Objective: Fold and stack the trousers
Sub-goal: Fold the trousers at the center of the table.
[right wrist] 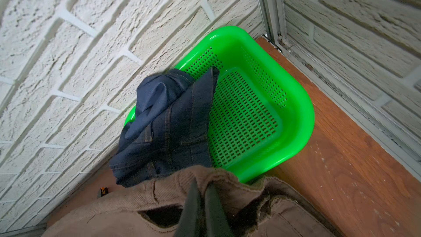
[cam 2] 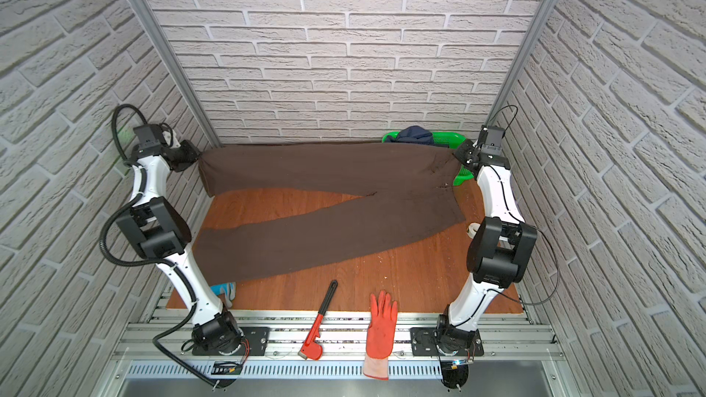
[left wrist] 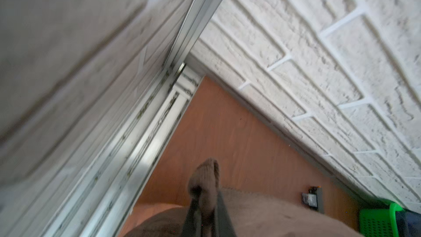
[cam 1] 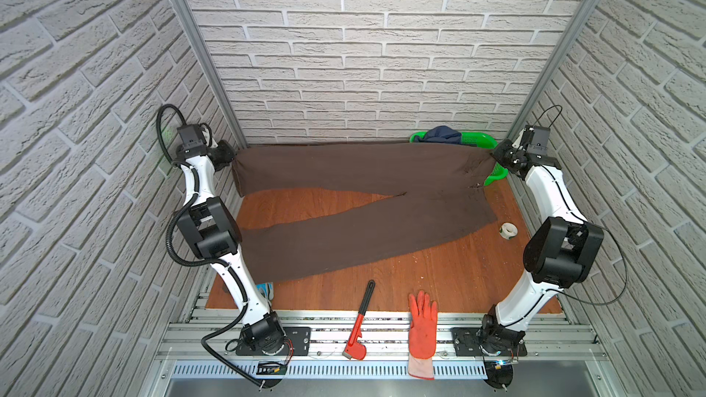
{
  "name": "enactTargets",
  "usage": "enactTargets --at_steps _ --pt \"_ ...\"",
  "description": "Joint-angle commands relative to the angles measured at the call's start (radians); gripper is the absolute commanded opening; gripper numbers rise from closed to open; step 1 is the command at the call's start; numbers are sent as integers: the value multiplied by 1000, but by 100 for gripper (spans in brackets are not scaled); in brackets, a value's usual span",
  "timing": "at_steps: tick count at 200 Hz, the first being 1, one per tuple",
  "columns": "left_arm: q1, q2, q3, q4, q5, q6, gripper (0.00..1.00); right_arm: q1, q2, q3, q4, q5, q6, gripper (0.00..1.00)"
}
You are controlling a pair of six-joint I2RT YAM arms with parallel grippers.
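Two grippers hold the trousers [cam 1: 363, 200] stretched along the far edge of the table [cam 1: 439, 273]. Above the table's far left corner, the left gripper [cam 1: 232, 158] has its fingers [left wrist: 193, 208] pressed together on a hem corner of the far leg. In the left wrist view a bunched nub of brown fabric sticks out past the tips. From there the dark brown cloth runs taut across nearly the whole width of the table, its upper edge lifted and the far leg hanging below it. The near leg lies flat on the middle of the table, slanting toward the near left side, its hem partly behind the left arm. The two legs part in a narrow V that opens leftward onto bare wood. At the table's near edge a red pipe wrench [cam 1: 361, 322] lies with its handle on the wood and its head over the metal rails. Just right of it lies an orange rubber glove [cam 1: 422, 328], fingers toward the far wall. In the table's far right corner stands a green basket [right wrist: 296, 110] with a dark blue denim garment [right wrist: 173, 119] draped over its rim. Just in front of the basket, the right gripper [cam 1: 493, 157] pinches the waistband, its fingers [right wrist: 215, 204] closed tight on it. By the table's right edge sits a white roll of tape [cam 1: 508, 230].
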Motion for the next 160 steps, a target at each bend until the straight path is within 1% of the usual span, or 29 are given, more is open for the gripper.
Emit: enactTargets --at_steps 1,16,36,54,72,87,117,160 --pt "63 -183 -232 139 -12 -50 0 -15 -117 -101 82 62 -51 6" --pt "87 -296 -413 180 -30 -50 0 -24 -159 -167 81 86 -81 5" --pt "101 -434 -640 239 -52 -55 0 -35 -184 -211 37 111 -123 5" --pt "100 -546 -818 315 -37 -105 0 -46 -187 -243 13 130 -151 6" --pt "97 -647 -959 381 -69 -149 0 -68 -187 -272 2 135 -160 5" --pt "98 -702 -1011 374 -97 -162 0 -84 -179 -284 -7 136 -167 6" --pt "97 -780 -1061 324 -133 -147 0 -93 -134 -285 -21 150 -208 5" --pt "106 -848 -1082 256 -157 -150 0 -94 -59 -277 -4 147 -197 6"
